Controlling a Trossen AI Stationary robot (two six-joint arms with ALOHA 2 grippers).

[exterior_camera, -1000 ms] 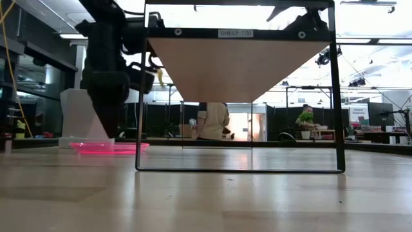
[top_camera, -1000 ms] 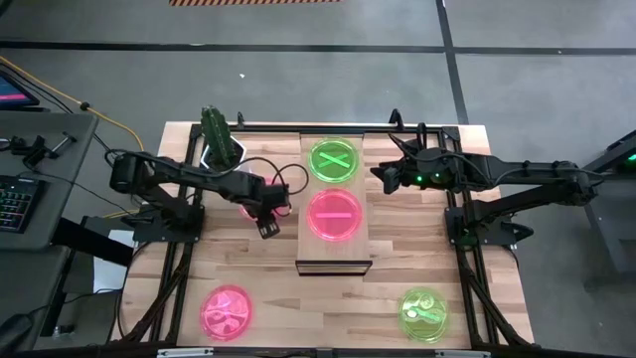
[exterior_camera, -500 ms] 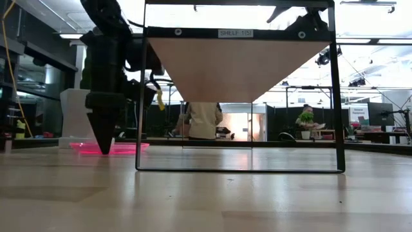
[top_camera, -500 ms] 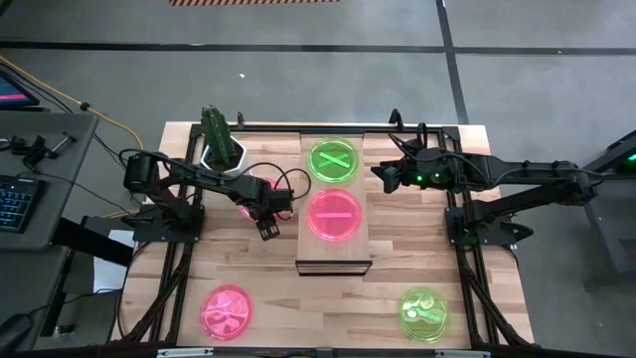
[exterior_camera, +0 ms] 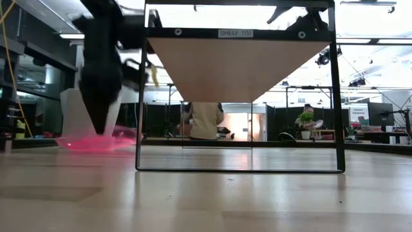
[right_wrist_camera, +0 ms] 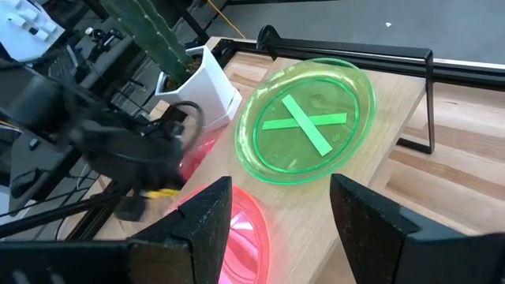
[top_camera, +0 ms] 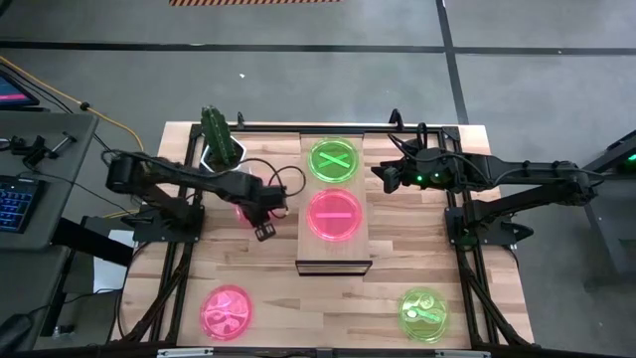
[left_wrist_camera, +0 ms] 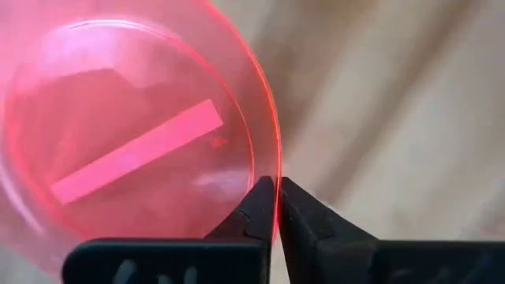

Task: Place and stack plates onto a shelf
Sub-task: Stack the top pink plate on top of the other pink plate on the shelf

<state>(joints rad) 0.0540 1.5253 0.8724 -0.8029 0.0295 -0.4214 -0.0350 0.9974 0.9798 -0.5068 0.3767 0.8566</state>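
Observation:
A pink plate [left_wrist_camera: 134, 142] with a bar mark sits left of the shelf [top_camera: 335, 249], mostly hidden under my left arm in the high view. My left gripper [top_camera: 262, 227] is shut on it. On the shelf lie a green plate [top_camera: 334, 160] with a cross at the far end and a pink plate [top_camera: 335, 214] with a bar at the middle. Another pink plate [top_camera: 228, 311] lies flat at the near left and a green one [top_camera: 425, 314] at the near right. My right gripper [top_camera: 383, 179] hovers open, right of the shelf's far end. My left gripper pinches the pink plate's rim [left_wrist_camera: 275, 207] on its near side between the two fingertips, one finger inside the plate and one outside. The fingers [exterior_camera: 98, 125] come from above, pointing down. The plate [exterior_camera: 96, 140] looks tipped beneath them; whether its far part is still on the table I cannot tell.
A white pot with a cactus [top_camera: 221, 149] stands just beyond the held plate, at the far left. The shelf's dark frame [exterior_camera: 335, 96] rises above the table. Bare wood lies between the shelf and the two near plates.
My left gripper has come down at the pink plate's rim, shut on it and begun to rise. The plate, flat on the table before, now looks tipped and blurred in the low view.

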